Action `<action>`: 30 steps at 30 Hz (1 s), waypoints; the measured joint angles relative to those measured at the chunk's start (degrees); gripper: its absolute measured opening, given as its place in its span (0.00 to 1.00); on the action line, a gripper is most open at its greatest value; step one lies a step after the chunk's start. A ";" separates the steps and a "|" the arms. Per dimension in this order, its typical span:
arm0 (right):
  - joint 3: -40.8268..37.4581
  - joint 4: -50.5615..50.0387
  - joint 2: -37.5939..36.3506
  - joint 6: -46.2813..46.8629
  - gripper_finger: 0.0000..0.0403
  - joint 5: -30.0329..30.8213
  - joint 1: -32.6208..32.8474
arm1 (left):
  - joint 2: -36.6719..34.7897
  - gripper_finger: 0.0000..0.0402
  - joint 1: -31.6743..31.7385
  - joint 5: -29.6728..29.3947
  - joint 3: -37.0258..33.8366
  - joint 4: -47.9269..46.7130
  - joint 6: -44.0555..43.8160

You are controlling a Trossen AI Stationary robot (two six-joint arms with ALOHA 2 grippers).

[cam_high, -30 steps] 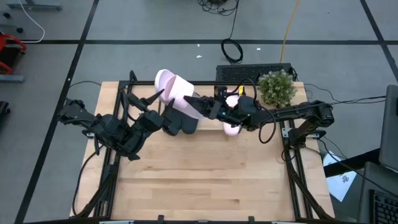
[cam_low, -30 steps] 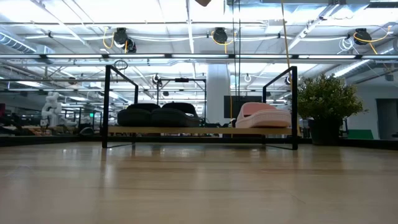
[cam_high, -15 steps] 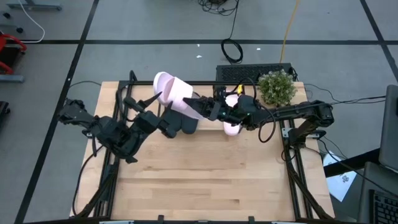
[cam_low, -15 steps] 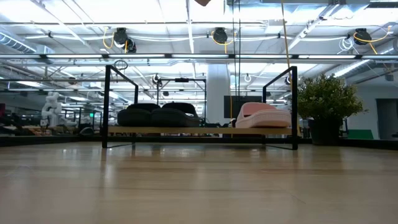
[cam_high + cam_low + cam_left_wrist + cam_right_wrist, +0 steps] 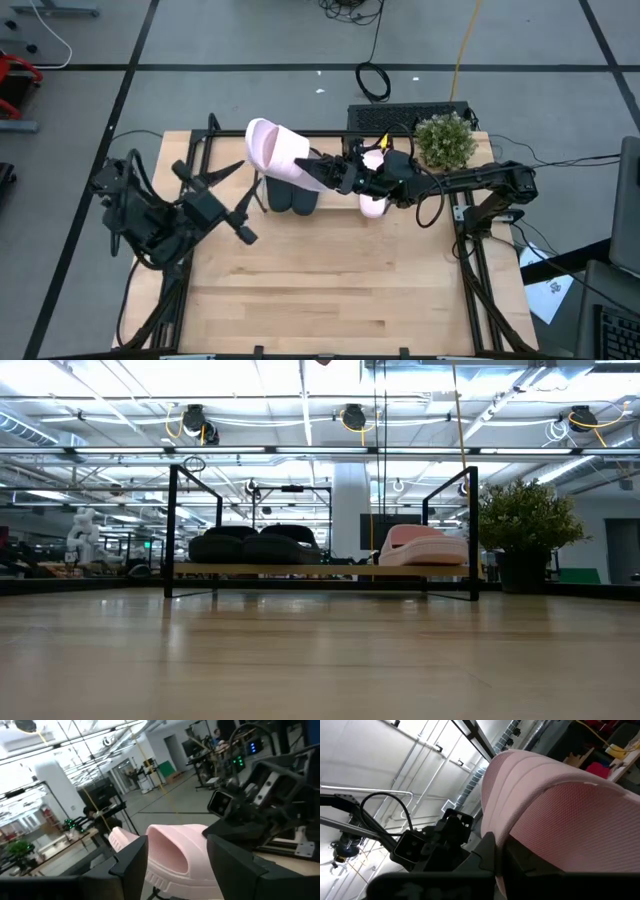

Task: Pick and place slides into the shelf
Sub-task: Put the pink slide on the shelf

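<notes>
Pink slide (image 5: pixel 272 147) gripped aloft by right end effector (image 5: pixel 318 170) above shelf (image 5: pixel 320 570); left end effector (image 5: pixel 232 198) open, empty, over worktop (image 5: pixel 330 290).

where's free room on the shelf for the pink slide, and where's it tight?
Free: the shelf board between the black slides and the pink slide already there. Crowded: the shelf's left end. Right tool holds the other pink slide above; left tool sits open over the table, bare in front.

2 matte black slides (image 5: pixel 292 197), 2 pale pink slides (image 5: pixel 276 150), light wooden shelf (image 5: pixel 320 570) board
</notes>
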 joint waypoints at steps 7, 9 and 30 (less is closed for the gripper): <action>0.00 -0.19 0.00 -0.07 0.00 0.02 0.00 | 0.04 0.53 -0.84 2.57 0.40 -6.68 -6.43; -0.02 -0.29 0.00 -0.38 0.00 0.02 0.00 | 0.04 0.53 -1.41 7.93 0.62 -7.54 -9.01; 0.00 -3.21 0.00 -3.21 0.00 0.02 -0.02 | 0.49 0.53 14.46 50.99 31.17 -79.37 -68.14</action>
